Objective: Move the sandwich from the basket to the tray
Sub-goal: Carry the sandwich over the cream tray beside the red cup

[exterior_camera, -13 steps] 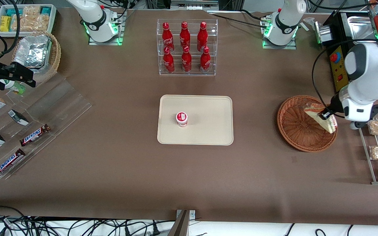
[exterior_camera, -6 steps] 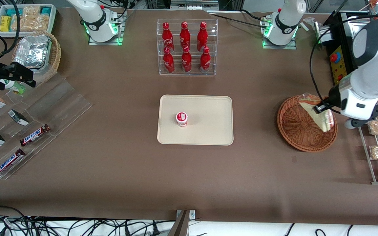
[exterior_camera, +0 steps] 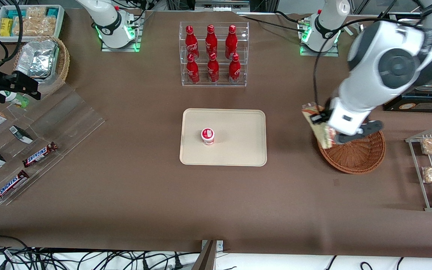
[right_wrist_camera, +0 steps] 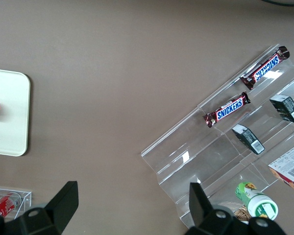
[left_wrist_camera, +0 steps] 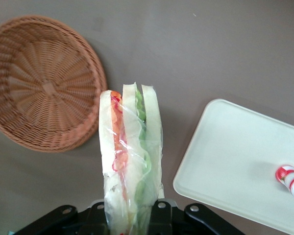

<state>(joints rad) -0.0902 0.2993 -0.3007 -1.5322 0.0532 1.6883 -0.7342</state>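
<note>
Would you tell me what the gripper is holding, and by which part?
The gripper holds the wrapped sandwich by its middle, above the basket rim.

Basket (exterior_camera: 354, 159) half hidden under the arm; claw (exterior_camera: 323, 125) above.

Even overhead light, bright and diffuse. Soft shadows under the tray (exterior_camera: 223, 160) and basket (exterior_camera: 358, 159) on the worktop (exterior_camera: 144, 195). Glare on clear shelves (exterior_camera: 51, 123). Sandwich (left_wrist_camera: 130, 161) near end effector (left_wrist_camera: 132, 218) slightly blurred; basket edge sharp.

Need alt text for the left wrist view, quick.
The claw grips a wrapped sandwich above the brown table, between the empty wicker basket and the cream tray, where a small red-and-white cup stands.
</note>
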